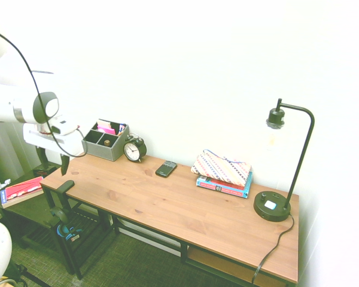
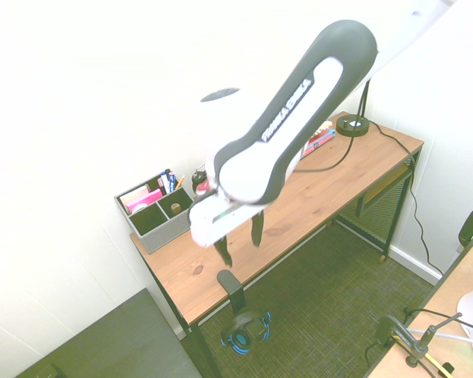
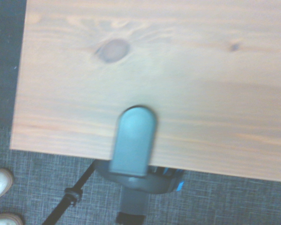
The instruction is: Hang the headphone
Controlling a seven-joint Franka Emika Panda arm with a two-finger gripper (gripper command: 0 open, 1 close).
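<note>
Headphone (image 2: 247, 331) hangs from hook (image 2: 230, 282) at desk (image 1: 167, 191) edge. Gripper (image 2: 243, 253) above, fingers wide apart, holding nothing. We judge hanging done; next, retreat clear without bumping hook.

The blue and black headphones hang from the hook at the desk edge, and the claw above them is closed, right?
Not closed: the second exterior view shows the claw open. The blue and black headphones do hang below it.
</note>
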